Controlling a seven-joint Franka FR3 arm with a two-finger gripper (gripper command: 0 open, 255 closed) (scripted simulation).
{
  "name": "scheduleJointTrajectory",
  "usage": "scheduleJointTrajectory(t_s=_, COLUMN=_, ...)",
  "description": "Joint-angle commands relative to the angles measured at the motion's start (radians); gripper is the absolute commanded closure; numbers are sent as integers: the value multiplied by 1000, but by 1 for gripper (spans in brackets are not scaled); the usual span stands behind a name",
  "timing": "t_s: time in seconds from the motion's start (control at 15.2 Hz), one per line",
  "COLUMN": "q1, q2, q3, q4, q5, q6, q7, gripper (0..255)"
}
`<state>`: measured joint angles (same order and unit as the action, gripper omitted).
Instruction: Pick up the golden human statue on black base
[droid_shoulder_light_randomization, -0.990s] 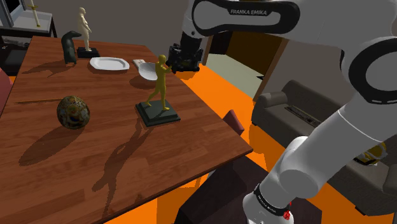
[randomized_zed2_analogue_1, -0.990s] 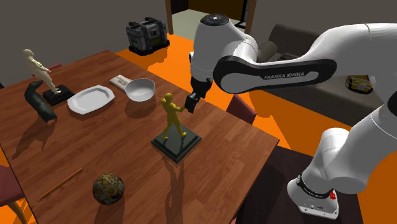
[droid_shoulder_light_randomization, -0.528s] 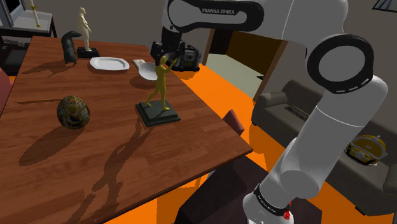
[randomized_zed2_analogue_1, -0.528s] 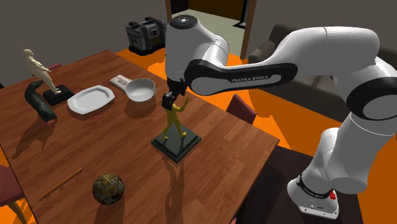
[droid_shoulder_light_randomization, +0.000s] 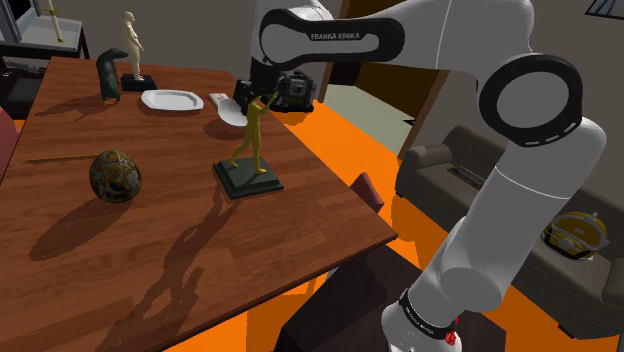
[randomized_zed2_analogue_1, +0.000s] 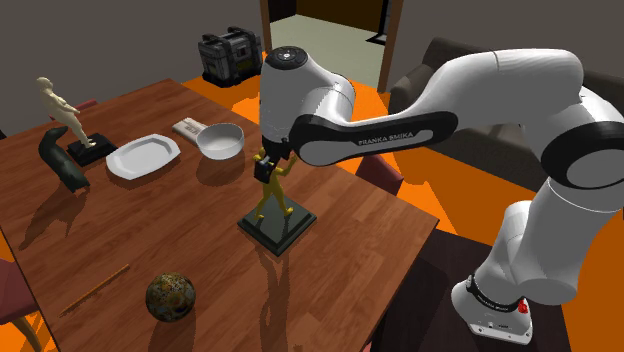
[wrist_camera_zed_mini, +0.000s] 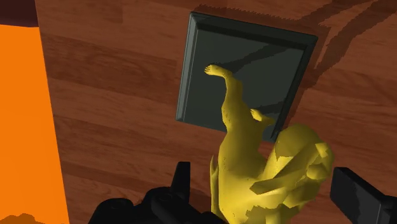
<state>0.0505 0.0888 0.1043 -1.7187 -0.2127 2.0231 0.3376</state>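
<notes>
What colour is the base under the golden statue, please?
Dark greenish grey, nearly black; the base shows best in the wrist view, beneath the golden statue.

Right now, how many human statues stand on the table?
2. The golden statue stands mid-table on a dark base; the cream statue stands near the middle of the far edge, near the white plate. None seems hidden.

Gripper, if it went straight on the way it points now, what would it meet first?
Likely the golden statue: its upper body sits inside the open gripper, with the dark base farther on.
</notes>
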Motion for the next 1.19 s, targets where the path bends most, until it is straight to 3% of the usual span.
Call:
scheduleJointTrajectory(t_s=0.0, q1=0, q2=-1, q3=0, q4=-6, q5=-1, q6=5, q7=2, gripper=255)
scheduleJointTrajectory(t_s=0.59, q1=0, q2=1, q3=0, q4=-4, q5=-1, q6=5, q7=1, gripper=255)
scheduleJointTrajectory(t_s=1.12, q1=3, q2=4, q3=2, q4=107, q5=7, q6=-101, q7=-18, gripper=255)
